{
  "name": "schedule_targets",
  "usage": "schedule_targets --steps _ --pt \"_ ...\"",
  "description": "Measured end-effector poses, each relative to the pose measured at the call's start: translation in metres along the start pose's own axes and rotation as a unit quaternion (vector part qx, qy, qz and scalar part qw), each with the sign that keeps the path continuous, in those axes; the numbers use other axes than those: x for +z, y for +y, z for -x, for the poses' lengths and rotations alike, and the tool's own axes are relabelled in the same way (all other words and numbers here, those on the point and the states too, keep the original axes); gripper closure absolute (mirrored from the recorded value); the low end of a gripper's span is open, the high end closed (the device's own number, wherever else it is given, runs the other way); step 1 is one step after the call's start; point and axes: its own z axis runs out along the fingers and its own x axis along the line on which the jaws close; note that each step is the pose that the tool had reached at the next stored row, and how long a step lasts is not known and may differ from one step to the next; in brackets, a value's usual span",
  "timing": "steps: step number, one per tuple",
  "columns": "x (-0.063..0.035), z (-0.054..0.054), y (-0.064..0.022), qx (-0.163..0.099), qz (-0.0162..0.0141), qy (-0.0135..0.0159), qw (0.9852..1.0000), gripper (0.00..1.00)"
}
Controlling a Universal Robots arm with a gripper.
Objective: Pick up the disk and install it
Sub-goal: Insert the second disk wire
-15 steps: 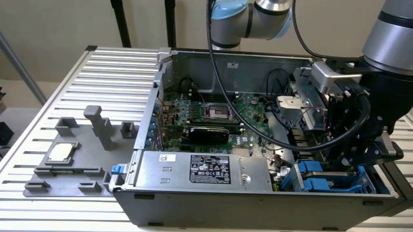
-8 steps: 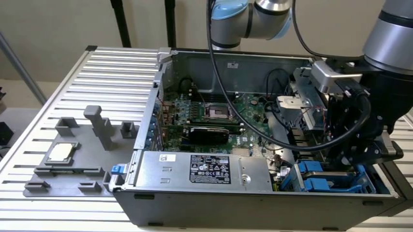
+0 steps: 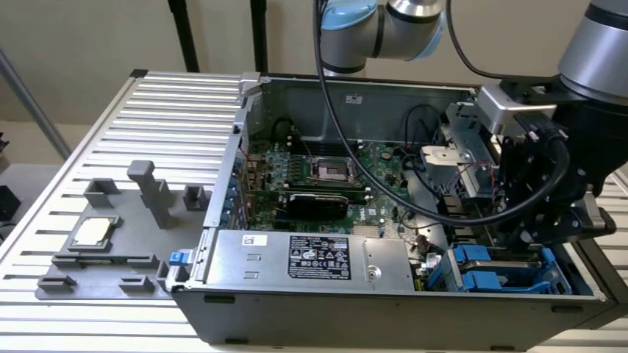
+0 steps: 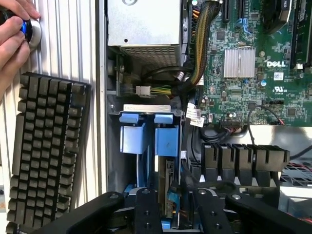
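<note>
**Gripper over drive bay, open PC case**

Black metal gripper hangs w/ jaws part open above the disk, thin edge-on slab in the blue plastic bay at case corner, beside ribbed grey PSU box. Green motherboard behind. Ridged keyboard and a hand outside the case.

Count of items, for your record.
You have one open computer case, one motherboard, one grey power supply box, two blue drive frames in the bay, one small silver chip on one grey fixture, one keyboard, one hand, one robot arm.
</note>
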Motion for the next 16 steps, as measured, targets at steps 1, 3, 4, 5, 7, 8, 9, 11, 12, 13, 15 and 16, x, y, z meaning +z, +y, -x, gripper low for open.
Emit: schedule_targets --steps 1,3,4,5,7,8,9,11,12,13,15,16 --pt "-0.0001 0.000 0.0000 0.000 -0.0010 -0.0049 1.0000 0.67" --pt "0.0000 0.000 0.0000 0.000 -0.0036 -0.0135 0.9999 0.67" --pt "-0.0001 0.000 0.0000 0.000 -0.0049 -0.0177 0.9998 0.67" --pt "-0.0001 0.000 0.0000 0.000 -0.0060 -0.0221 0.9997 0.67" --pt "-0.0001 0.000 -0.0001 0.000 -0.0068 -0.0277 0.9996 0.67" --pt "-0.0004 0.000 -0.0001 0.000 -0.0069 -0.0291 0.9996 0.67" --pt "-0.0011 0.000 -0.0001 0.000 -0.0070 -0.0297 0.9995 0.67" --pt "-0.0041 -0.001 0.0004 0.000 -0.0070 -0.0299 0.9995 0.67" --pt "-0.0063 -0.001 0.0008 -0.001 -0.0070 -0.0300 0.9995 0.67" --pt "-0.0090 -0.001 0.0013 -0.001 -0.0070 -0.0299 0.9995 0.67" --pt "-0.0140 -0.002 0.0019 -0.001 -0.0070 -0.0299 0.9995 0.67" --pt "-0.0156 -0.002 0.0019 -0.001 -0.0071 -0.0299 0.9995 0.67"
